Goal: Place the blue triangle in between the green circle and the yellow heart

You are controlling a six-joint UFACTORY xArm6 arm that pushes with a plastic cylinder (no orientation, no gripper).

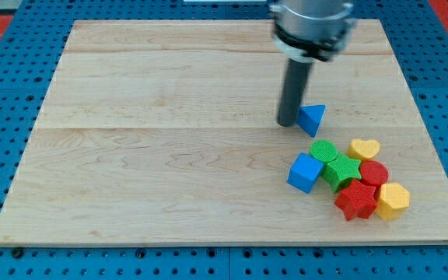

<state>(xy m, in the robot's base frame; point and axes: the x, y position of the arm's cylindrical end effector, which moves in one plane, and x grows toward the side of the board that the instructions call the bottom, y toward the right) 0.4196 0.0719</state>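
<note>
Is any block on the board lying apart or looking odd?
Only the blue triangle lies apart, above the cluster near the green circle, with my tip at its left side. Nothing looks damaged or tipped.

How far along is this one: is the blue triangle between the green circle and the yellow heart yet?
Not yet. Done: the blue triangle sits near the cluster, just above the green circle. In hand: my tip is at the triangle's left side, seemingly touching. Left: pushing it down and to the view's right into the gap between the circle and the yellow heart.
</note>
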